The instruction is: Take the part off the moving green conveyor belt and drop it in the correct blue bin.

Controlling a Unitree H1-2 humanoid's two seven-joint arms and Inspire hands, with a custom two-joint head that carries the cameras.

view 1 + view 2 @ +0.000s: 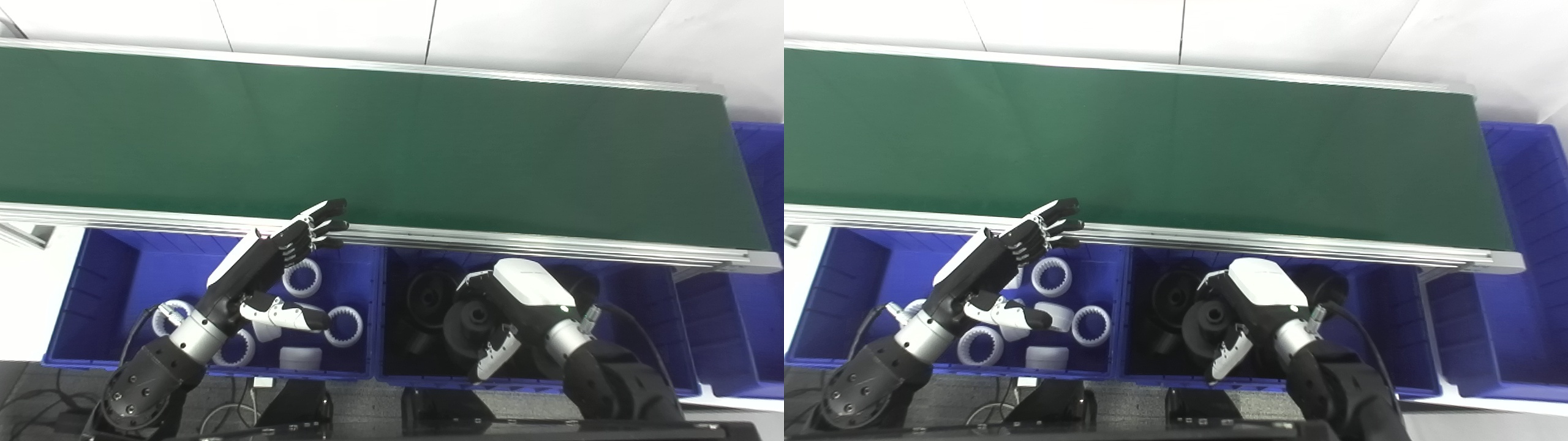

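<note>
The green conveyor belt [392,141] carries no part in view. My left hand [275,257] is open and empty, with its fingers stretched over the belt's near rail and above the left blue bin [98,269], which holds several white toothed rings [302,277]. My right hand [520,306] hovers over the middle blue bin [649,294]. Its fingers and thumb are closed around a black wheel-shaped part [470,321]. More black wheels [429,291] lie in that bin.
The belt's aluminium rail [490,242] runs between the belt and the bins. A third blue bin [759,257] stands at the belt's right end. Cables and a dark frame lie below the bins at the front.
</note>
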